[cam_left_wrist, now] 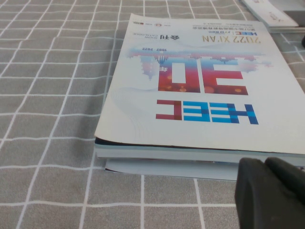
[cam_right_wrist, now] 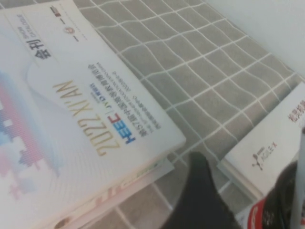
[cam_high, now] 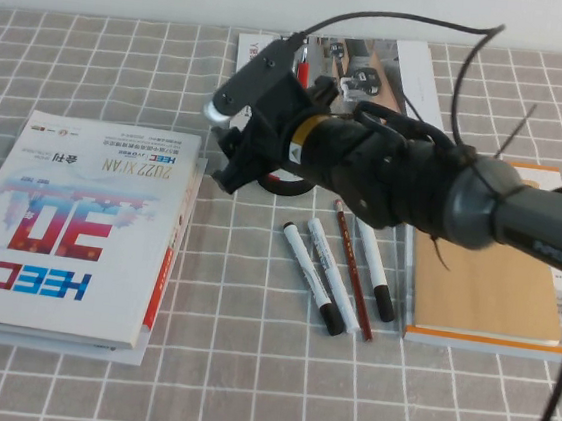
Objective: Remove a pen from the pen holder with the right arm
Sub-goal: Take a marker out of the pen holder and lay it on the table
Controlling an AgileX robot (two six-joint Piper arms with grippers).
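Observation:
My right gripper [cam_high: 228, 168] hangs over the middle of the table, just past the corner of the white HEEC book [cam_high: 79, 219]. My right arm covers most of the black pen holder [cam_high: 286, 184]; only an arc of its rim shows, and a red pen [cam_high: 302, 69] sticks up behind the wrist. In the right wrist view one black finger [cam_right_wrist: 199, 193] stands apart from the dark mesh holder [cam_right_wrist: 282, 202], and nothing is held. Several pens [cam_high: 332, 276] lie on the cloth. My left gripper [cam_left_wrist: 264, 164] is shut beside the HEEC book [cam_left_wrist: 200, 90].
A brown-covered book [cam_high: 485, 282] lies at the right, under my right arm. A white brochure [cam_high: 376, 70] lies at the back, behind the holder. The grey checked cloth [cam_high: 244, 368] covers the table.

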